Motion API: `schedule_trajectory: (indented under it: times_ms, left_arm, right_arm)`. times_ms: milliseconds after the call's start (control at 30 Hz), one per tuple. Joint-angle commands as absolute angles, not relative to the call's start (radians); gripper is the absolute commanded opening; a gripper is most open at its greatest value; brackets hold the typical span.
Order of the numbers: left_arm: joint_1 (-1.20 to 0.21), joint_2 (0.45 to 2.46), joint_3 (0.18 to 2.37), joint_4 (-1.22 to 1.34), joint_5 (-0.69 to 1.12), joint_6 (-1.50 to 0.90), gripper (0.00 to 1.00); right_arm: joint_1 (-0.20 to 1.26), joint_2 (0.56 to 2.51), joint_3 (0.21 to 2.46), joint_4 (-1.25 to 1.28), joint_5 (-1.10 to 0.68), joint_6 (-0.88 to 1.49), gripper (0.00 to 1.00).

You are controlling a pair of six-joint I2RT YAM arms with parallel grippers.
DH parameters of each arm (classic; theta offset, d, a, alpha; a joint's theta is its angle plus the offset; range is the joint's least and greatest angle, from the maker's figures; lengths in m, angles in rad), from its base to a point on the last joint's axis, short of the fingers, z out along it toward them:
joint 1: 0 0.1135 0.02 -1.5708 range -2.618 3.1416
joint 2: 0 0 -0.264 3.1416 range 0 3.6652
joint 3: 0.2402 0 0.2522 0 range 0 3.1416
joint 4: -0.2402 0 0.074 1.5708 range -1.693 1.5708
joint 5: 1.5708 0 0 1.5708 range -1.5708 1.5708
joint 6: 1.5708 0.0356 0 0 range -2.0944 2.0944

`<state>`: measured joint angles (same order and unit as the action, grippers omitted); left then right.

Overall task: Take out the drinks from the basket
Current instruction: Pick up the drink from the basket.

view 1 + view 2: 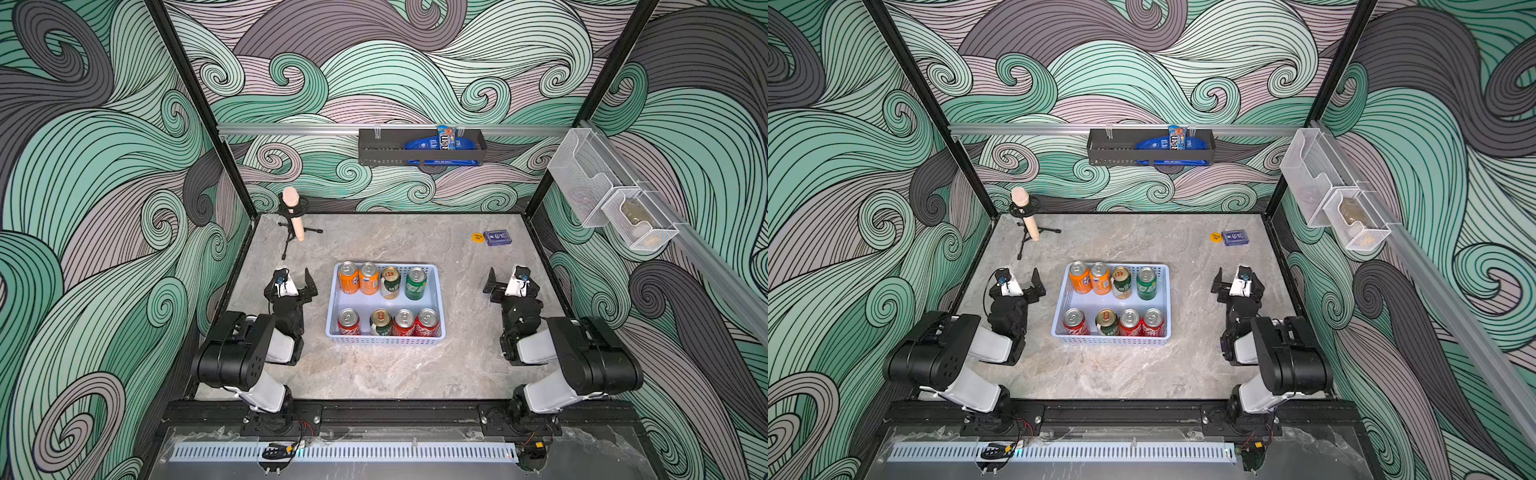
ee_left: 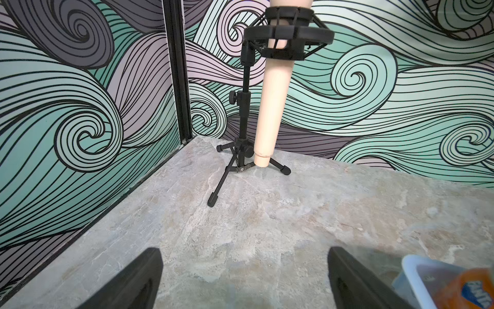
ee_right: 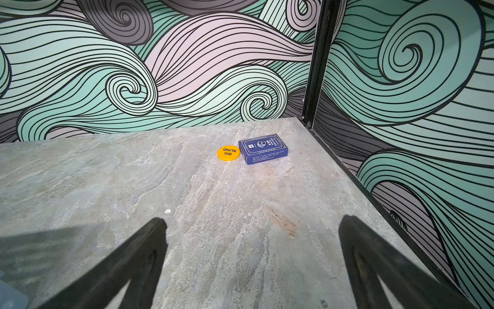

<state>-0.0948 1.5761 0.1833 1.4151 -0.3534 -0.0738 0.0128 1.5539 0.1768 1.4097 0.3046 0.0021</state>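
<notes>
The light-blue basket [image 1: 386, 340] [image 1: 1113, 340] stands mid-table in both top views, holding two rows of upright drinks. Its far row has two orange cans [image 1: 348, 277] [image 1: 369, 278], a green-and-cream can [image 1: 390, 282] and a green can [image 1: 415, 283]. Nearer stand a red can [image 1: 348, 322], a green-and-cream can [image 1: 380, 322] and two red cans [image 1: 404, 323] [image 1: 427, 322]. My left gripper [image 1: 296, 277] [image 2: 244, 252] rests open and empty left of the basket; the basket's corner [image 2: 411, 267] and an orange can [image 2: 465, 289] show beside it. My right gripper [image 1: 505, 276] [image 3: 254, 220] rests open and empty to the right.
A peach microphone on a black tripod [image 1: 296, 216] stands at the back left. A blue card box [image 1: 497, 237] and a yellow chip [image 1: 478, 237] lie at the back right. A black rack [image 1: 419, 147] hangs on the back wall, wire-mesh bins [image 1: 602, 195] on the right wall.
</notes>
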Motion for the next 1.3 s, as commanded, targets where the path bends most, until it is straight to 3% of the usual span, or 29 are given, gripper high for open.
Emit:
schedule_trajectory:
  times_ms: [0,800,900,1167,1267]
  left_arm:
    - [-0.093,1.585,0.184,1.446,-0.343,-0.061,0.99]
    - [-0.092,1.568,0.168,1.470,-0.339,-0.049,0.99]
    - [-0.095,1.486,0.164,1.399,-0.322,-0.038,0.99]
    - [-0.118,1.261,0.249,1.022,-0.380,-0.172,0.98]
    - [-0.122,1.171,0.326,0.827,-0.273,-0.257,0.97]
  right_arm:
    - [0.017,1.557,0.182,1.426,0.302,-0.006,1.00]
    - [0.017,1.554,0.180,1.427,0.302,-0.007,1.00]
    - [0.021,1.523,0.180,1.407,0.328,-0.003,1.00]
    - [0.025,1.336,0.281,1.029,0.430,0.046,1.00]
    - [0.029,1.300,0.335,0.858,0.478,0.137,1.00]
